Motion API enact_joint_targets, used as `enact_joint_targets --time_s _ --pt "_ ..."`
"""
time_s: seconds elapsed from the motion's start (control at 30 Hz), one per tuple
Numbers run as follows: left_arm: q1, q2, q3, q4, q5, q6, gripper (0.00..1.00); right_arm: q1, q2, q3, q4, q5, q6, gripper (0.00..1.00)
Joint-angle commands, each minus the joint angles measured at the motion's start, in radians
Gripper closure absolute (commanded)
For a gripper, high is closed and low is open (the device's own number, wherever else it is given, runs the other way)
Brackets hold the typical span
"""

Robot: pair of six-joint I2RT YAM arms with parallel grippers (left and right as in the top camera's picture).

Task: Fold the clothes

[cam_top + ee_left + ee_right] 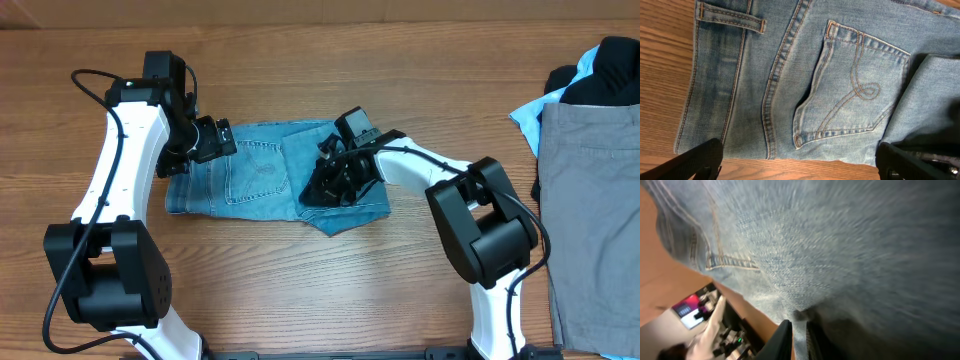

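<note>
Half-folded light-blue denim jeans on wood-grain table.
My right gripper is letting go of the denim; my left gripper stands wide.

The brown table shows wood grain running left to right.

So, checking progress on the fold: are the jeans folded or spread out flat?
Folded: the jeans form a short stack, with a denim layer doubled over beside the back pocket.
</note>
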Motion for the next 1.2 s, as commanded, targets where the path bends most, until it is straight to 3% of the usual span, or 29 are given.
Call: enact_joint_targets --time_s 0.0,0.07,0.1,0.13,0.17,0.27,0.4,0.5,0.6,0.77,1.17 --pt "0.0 -0.027 -0.003 0.002 -0.014 0.036 0.0 -0.024 -0.135 0.016 -0.003 0.176 0.022 0.84" --pt "0.025 -0.027 -0.003 0.006 -0.048 0.053 0.0 -0.036 -0.247 0.04 0.005 0.298 0.019 0.63" --pt "0.038 -0.027 -0.003 0.008 -0.068 0.053 0.0 -0.039 -0.278 0.04 0.017 0.334 0.019 0.46" --pt "0.057 -0.027 -0.003 0.012 -0.081 0.062 0.0 -0.043 -0.306 0.04 0.025 0.37 0.019 0.18" --pt "0.077 -0.027 -0.003 0.016 -0.081 0.071 0.0 -0.047 -0.329 0.04 0.03 0.404 0.019 0.0" --pt "0.15 -0.027 -0.003 0.029 -0.019 0.112 0.0 -0.056 -0.359 0.04 0.035 0.492 0.019 0.0" --pt "0.244 -0.027 -0.003 0.037 0.111 0.252 0.0 -0.056 -0.356 0.036 0.006 0.646 0.019 0.0" --pt "0.292 -0.027 -0.005 0.026 0.11 0.285 0.0 -0.056 -0.355 0.035 -0.01 0.735 0.019 0.0" --pt "0.318 -0.026 -0.018 0.037 0.097 0.304 0.0 -0.056 -0.355 0.035 -0.01 0.742 0.019 0.0" --pt "0.321 0.008 -0.057 0.084 0.192 0.395 0.0 -0.056 -0.355 0.035 -0.018 0.758 0.018 0.0" --pt "0.32 0.193 -0.057 0.135 0.287 0.433 0.0 -0.058 -0.355 0.035 -0.018 0.776 0.019 0.0"
